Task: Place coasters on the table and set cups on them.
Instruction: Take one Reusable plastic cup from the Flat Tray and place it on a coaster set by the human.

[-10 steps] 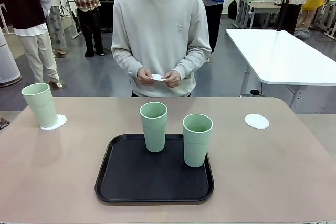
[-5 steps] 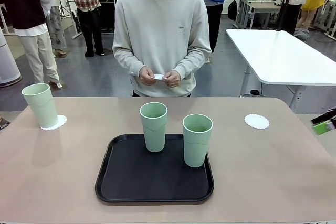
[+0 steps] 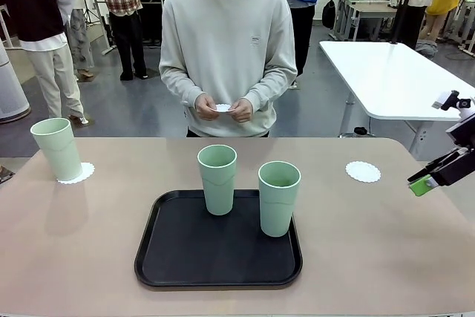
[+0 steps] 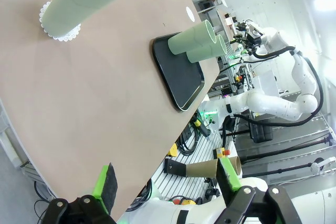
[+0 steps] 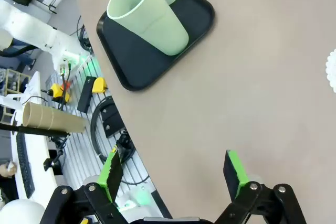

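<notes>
One mint-green cup (image 3: 56, 148) stands on a lacy white coaster (image 3: 76, 173) at the table's (image 3: 89, 243) far left. That cup (image 4: 84, 1) and its coaster (image 4: 59, 34) also show in the left wrist view. Two more cups (image 3: 217, 178) (image 3: 279, 197) stand on the black tray (image 3: 219, 257). A bare coaster (image 3: 363, 171) lies at the far right. The person's hands hold a third coaster (image 3: 223, 109). My right gripper (image 3: 424, 181) hovers open at the right edge, beyond the bare coaster. My left gripper (image 4: 168, 179) is open over the table's left end, holding nothing.
In the right wrist view my open gripper (image 5: 173, 169) looks across bare table toward the tray (image 5: 131, 66), a cup (image 5: 149, 17) and the coaster's edge (image 5: 332, 64). A white table (image 3: 401, 79) stands behind at right. People stand farther off.
My right gripper has come into the front view from the right edge and moved inward. The cups, the coasters and the person's hands have stayed put.
</notes>
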Available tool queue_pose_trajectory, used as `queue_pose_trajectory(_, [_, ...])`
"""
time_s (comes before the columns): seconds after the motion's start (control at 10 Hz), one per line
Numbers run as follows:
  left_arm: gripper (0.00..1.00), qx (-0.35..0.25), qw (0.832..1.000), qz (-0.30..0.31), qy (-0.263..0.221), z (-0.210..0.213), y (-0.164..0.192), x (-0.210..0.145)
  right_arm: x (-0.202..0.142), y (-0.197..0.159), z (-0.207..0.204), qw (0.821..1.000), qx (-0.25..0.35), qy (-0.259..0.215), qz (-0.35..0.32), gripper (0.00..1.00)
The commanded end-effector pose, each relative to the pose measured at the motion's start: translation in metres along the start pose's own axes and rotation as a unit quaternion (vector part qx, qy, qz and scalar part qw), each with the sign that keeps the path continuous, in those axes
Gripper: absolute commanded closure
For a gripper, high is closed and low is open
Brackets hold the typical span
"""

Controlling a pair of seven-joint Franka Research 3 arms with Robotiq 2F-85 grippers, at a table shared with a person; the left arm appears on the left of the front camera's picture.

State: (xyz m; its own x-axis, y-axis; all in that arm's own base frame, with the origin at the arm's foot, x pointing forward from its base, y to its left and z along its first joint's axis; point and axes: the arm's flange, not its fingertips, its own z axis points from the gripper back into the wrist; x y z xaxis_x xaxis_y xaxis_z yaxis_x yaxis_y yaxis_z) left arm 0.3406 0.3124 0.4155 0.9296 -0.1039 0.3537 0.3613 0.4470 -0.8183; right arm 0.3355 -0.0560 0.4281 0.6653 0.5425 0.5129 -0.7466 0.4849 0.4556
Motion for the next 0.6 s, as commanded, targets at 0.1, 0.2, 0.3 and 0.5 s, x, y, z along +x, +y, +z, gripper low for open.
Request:
queue_pose_trajectory(0.1, [0.0,0.001,1.0,-0.002,-0.002,0.001,-0.001,-0.001,-0.004,0.0,0.004,1.0,-0.009,-0.001,0.008,0.0])
queue_pose_trajectory(0.2, [0.0,0.001,1.0,-0.002,-0.002,0.001,-0.001,-0.001,-0.001,0.0,0.003,1.0,-0.002,-0.004,0.0,0.0])
queue_pose_trajectory(0.3, [0.0,0.001,1.0,-0.002,-0.002,0.001,-0.001,-0.001,0.003,-0.005,-0.017,0.993,0.045,-0.025,0.104,0.0])
queue_pose_trajectory(0.5, [0.0,0.001,1.0,-0.002,-0.002,0.001,-0.001,-0.001,0.029,-0.024,-0.066,0.978,0.097,-0.06,0.176,0.0])
